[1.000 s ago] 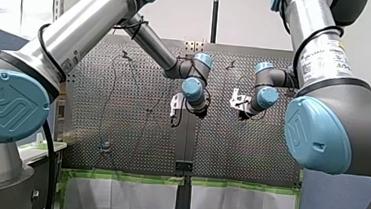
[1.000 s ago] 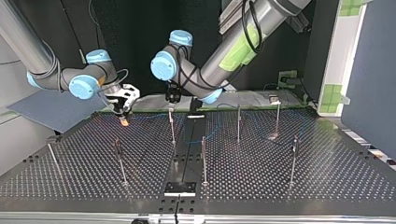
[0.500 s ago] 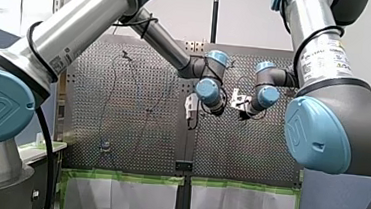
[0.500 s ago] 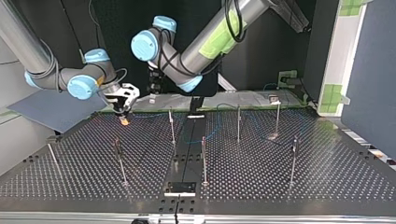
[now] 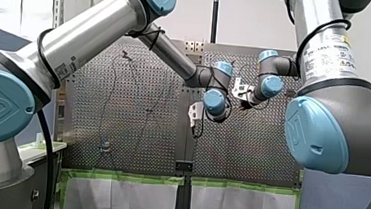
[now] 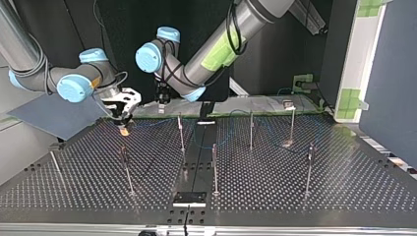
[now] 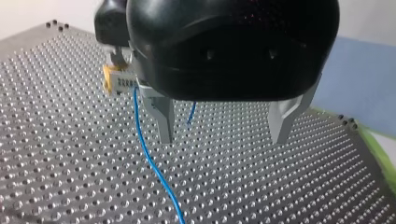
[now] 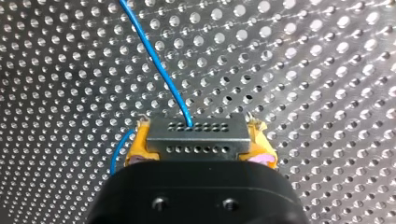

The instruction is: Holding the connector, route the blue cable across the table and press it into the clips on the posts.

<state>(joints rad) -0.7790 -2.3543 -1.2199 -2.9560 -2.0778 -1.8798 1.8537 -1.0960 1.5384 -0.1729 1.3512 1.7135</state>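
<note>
The front view is bright: the pale wall at upper middle is washed out, and soft highlights streak the silver tube of my left arm. The top view is dimmer, black across its upper half, the perforated table sheening grey along the lower edge. In the right wrist view, light glares off the table ahead of the connector.
</note>
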